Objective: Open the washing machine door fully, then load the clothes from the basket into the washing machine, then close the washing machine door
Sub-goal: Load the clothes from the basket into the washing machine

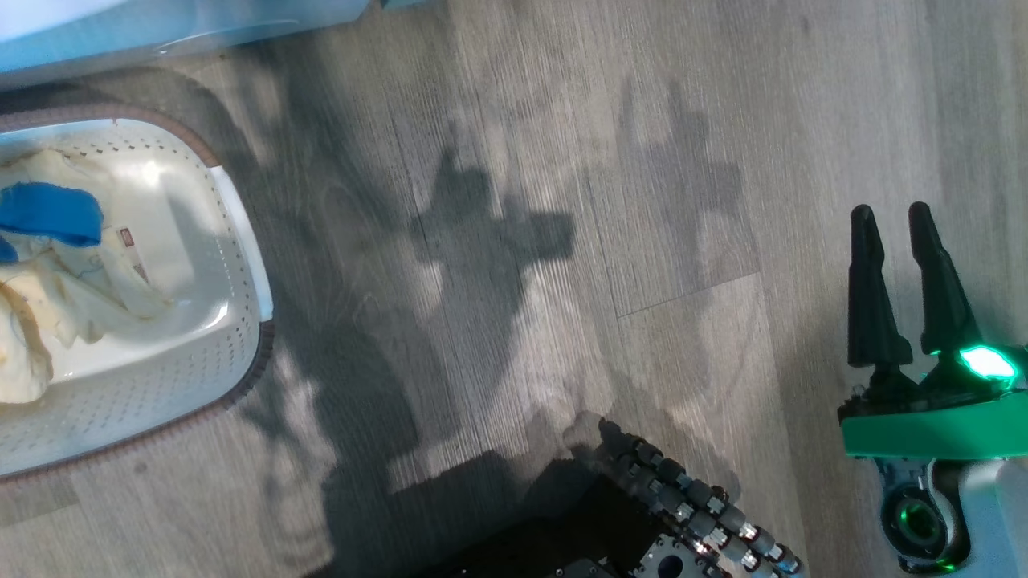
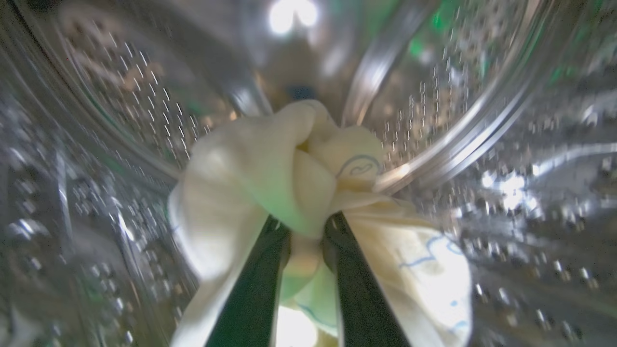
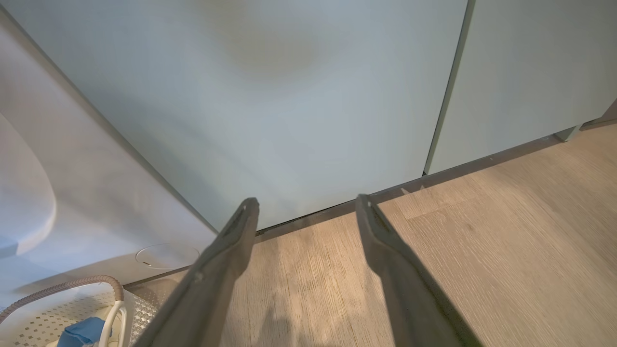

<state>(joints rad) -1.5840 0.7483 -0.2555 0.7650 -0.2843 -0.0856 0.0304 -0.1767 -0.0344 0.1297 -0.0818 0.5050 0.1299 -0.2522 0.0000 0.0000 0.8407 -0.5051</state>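
1. Left wrist view: a pale yellow-cream garment (image 2: 270,183) with thin blue line markings is bunched at the tips of the left gripper (image 2: 306,225), its two dark fingers pinching it from either side
2. That arm reaches inside the washing machine drum (image 2: 482,106), with perforated steel all around
3. More clothes (image 1: 48,297), one with a blue patch, lie in the basket (image 1: 237,321) on the wooden floor (image 1: 562,160)
4. Right gripper (image 1: 891,210) hovers over bare floor, well apart from the basket, fingers spread and holding nothing, aimed at pale green cabinet panels (image 3: 289,96)
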